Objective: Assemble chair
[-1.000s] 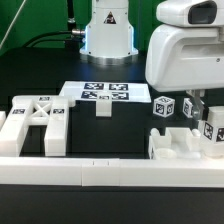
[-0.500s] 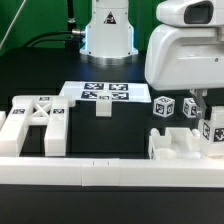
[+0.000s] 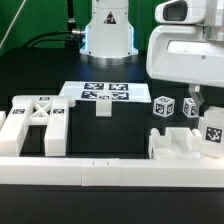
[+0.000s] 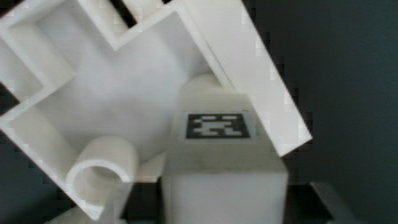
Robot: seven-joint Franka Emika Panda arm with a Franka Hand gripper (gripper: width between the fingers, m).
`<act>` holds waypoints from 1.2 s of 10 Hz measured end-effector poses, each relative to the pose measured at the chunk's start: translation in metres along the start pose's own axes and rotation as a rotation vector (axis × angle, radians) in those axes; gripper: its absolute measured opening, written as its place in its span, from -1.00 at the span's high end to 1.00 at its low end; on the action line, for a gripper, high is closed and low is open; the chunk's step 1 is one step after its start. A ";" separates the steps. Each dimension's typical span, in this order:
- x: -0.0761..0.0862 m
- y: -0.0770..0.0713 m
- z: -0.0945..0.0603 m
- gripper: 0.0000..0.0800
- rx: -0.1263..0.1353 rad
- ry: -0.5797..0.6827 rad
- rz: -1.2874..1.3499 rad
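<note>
My gripper (image 3: 207,118) is at the exterior view's right, shut on a blocky white leg (image 3: 213,133) with a marker tag. It holds the leg just above the white seat slab (image 3: 176,148). In the wrist view the leg (image 4: 222,150) fills the space between my dark fingers (image 4: 322,203), tag facing the camera, with the slab's cut-out plate (image 4: 107,90) and a rounded peg (image 4: 98,170) beneath. The X-braced panel (image 3: 35,115) lies at the exterior view's left. Two small tagged hexagonal blocks (image 3: 163,106) (image 3: 190,108) stand behind the slab.
The marker board (image 3: 100,95) lies flat in the middle, with a small white block (image 3: 103,108) at its front edge. A long low white border rail (image 3: 90,175) runs along the front. The robot base (image 3: 108,30) stands at the back.
The gripper has turned in place, the leg still in its grip. The other parts have not moved.
</note>
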State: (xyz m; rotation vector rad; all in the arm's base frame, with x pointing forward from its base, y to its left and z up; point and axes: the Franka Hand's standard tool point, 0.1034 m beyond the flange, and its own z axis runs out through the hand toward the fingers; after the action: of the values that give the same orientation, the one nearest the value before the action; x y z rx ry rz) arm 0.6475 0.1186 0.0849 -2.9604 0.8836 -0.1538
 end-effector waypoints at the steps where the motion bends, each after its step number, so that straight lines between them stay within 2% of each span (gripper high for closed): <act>1: 0.000 0.000 0.000 0.29 0.001 -0.002 0.073; 5: 0.000 0.001 0.000 0.29 0.007 -0.013 0.290; 7: -0.003 -0.001 0.001 0.29 0.024 -0.029 0.549; 9: -0.004 -0.002 0.001 0.29 0.053 -0.041 0.803; 11: -0.004 -0.002 0.001 0.29 0.060 -0.053 0.885; 12: -0.004 -0.002 0.001 0.06 0.060 -0.053 0.861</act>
State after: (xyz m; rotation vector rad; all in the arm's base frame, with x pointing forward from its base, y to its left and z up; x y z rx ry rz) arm 0.6451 0.1228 0.0833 -2.2471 1.9658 -0.0568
